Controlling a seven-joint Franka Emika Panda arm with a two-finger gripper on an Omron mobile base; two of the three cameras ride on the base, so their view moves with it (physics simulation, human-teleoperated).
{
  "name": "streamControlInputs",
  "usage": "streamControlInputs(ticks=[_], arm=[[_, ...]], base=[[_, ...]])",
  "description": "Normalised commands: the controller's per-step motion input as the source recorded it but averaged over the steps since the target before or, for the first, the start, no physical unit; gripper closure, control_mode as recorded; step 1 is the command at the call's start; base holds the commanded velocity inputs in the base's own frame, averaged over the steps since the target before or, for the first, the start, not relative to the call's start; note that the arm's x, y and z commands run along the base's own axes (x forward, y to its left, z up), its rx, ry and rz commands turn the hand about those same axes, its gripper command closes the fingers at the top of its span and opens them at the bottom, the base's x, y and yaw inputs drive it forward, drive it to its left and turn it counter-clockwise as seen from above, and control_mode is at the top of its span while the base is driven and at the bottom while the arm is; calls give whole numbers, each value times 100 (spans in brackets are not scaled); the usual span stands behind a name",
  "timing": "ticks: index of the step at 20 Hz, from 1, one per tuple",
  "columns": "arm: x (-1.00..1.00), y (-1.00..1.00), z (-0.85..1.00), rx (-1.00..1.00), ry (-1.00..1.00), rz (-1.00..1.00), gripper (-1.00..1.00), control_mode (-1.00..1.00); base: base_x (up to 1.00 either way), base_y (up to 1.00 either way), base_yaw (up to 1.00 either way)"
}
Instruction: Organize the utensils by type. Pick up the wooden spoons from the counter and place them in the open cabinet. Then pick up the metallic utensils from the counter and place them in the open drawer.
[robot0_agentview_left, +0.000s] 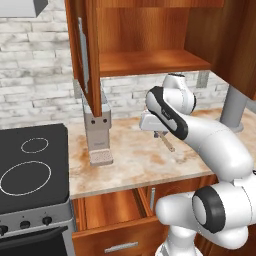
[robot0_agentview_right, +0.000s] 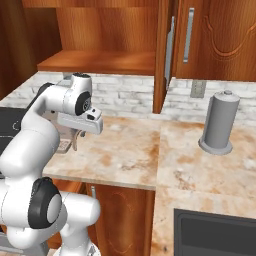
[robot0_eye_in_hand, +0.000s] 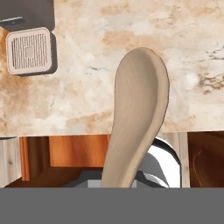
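A wooden spoon hangs above the marble counter with my gripper shut on its handle. In the hand view its pale bowl points away from the hand. From the left base view the spoon slants down below the hand, over the middle of the counter. The open cabinet is above and behind the hand, its shelf bare. Below the counter's front edge the open drawer is pulled out. The metallic utensils are out of view.
A grey coffee machine stands on the counter under the open cabinet door; its drip tray lies left of the spoon. A black stove is at the left. A grey paper-towel holder stands at the right.
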Motion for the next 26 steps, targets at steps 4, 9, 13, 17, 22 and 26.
streamControlInputs(ticks=[4,9,13,17,22,26], arm=[[-2,0,2,-1,-2,0,100,-100],[-2,5,41,-9,-17,18,100,-100],[0,8,61,-14,-15,25,100,-100],[5,1,68,-8,-14,35,100,-100],[12,0,59,-5,-31,42,100,-100],[19,0,45,-12,-52,35,100,-100]], base=[[-2,0,0],[0,0,0],[0,0,0],[0,0,0],[0,0,0],[0,0,0]])
